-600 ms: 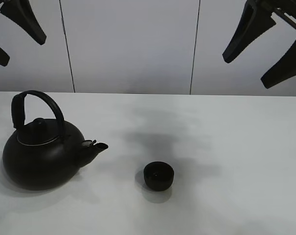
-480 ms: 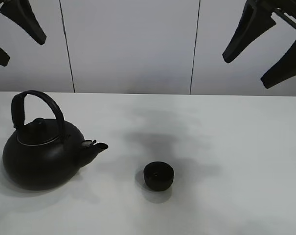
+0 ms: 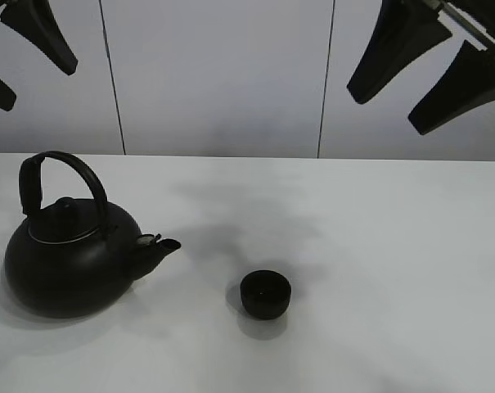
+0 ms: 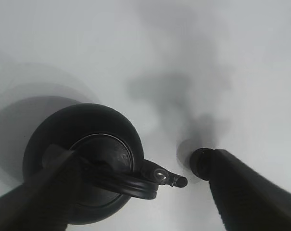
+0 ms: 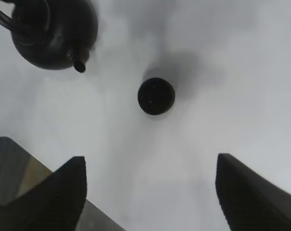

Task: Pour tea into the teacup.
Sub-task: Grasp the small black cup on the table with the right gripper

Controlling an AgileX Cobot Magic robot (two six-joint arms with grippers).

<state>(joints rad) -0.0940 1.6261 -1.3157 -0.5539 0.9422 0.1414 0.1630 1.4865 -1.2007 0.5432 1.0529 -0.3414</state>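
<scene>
Small matte black handleless teacup [image 3: 265, 294] stands mid white table [image 3: 411, 246], near spout of round black arch-handled kettle [image 3: 71, 258]; left gripper [image 3: 36, 80] and right gripper [image 3: 388, 110] hang overhead, jaws spread, empty

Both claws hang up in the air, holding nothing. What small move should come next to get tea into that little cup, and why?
Probably lower the right gripper toward the teacup. That gripper hangs open high above the table, and the teacup stands untouched near the kettle's spout. The teacup can't be gripped from up there.
</scene>
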